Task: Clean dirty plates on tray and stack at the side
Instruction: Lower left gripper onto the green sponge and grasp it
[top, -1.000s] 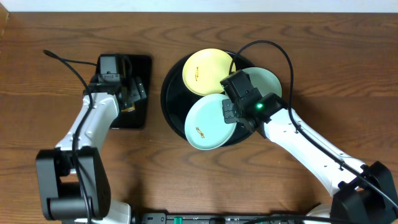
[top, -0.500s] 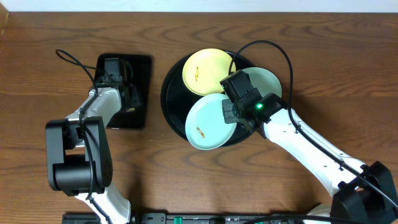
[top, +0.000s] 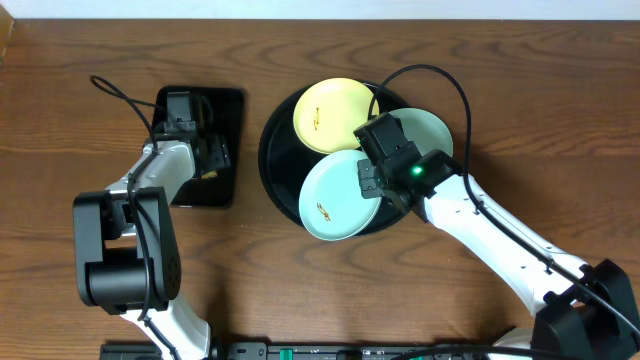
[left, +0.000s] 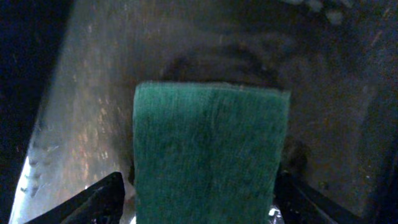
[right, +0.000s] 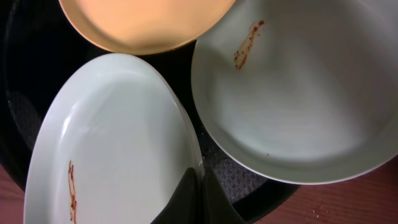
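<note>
Overhead, the tray (top: 275, 160) sits on the wooden table (top: 250, 280) with two plates on it, reaching past its rim: the yellow plate (top: 328, 112) at the back left, one mint plate (top: 432, 128) at the back right; the other mint-blue plate (top: 330, 198) is held up over the tray's front; the right gripper (top: 370, 183) hangs over the tray, at the front plate's right edge, between the two bluish plates; in the right wrist view its fingers are pinched shut on the rim of the nearer plate (right: 118, 143), the second mint plate (right: 298, 93) just beside and the yellow one (right: 146, 22) farther off; brown smudges (right: 247, 43) mark both pale plates; well apart to the left, the left gripper (top: 210, 155) is over the small rectangular tray (top: 228, 108); its wrist view shows the jaws spread to either side of a green sponge (left: 208, 149), close by its edges; whether they touch it I cannot tell.
</note>
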